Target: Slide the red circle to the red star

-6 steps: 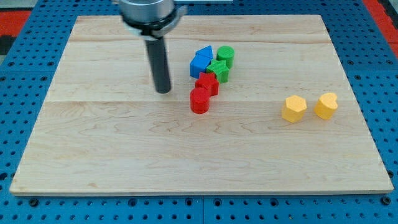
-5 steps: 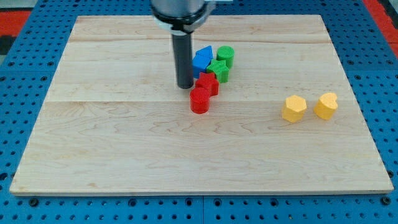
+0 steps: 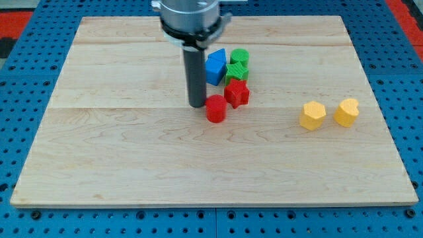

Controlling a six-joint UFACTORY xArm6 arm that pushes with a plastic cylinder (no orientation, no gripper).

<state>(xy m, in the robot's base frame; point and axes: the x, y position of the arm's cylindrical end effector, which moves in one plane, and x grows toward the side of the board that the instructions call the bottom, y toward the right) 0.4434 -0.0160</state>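
camera view: we find my tip [image 3: 196,105] resting on the wooden board [image 3: 132,152], just to the view's left of the red circle [image 3: 215,109], close enough that we cannot tell whether they touch. we carry no pincer, only a straight dark rod, so there is no grasp to report. the red circle sits just below and left of the red star [image 3: 237,93], the two near or touching at one corner. above the star stand a green star [image 3: 235,71] and a green cylinder [image 3: 240,57], with a blue block [image 3: 215,66] beside them on the left. well apart, toward the view's right, a yellow hexagon [image 3: 312,115] and a yellow heart [image 3: 346,112] sit side by side.
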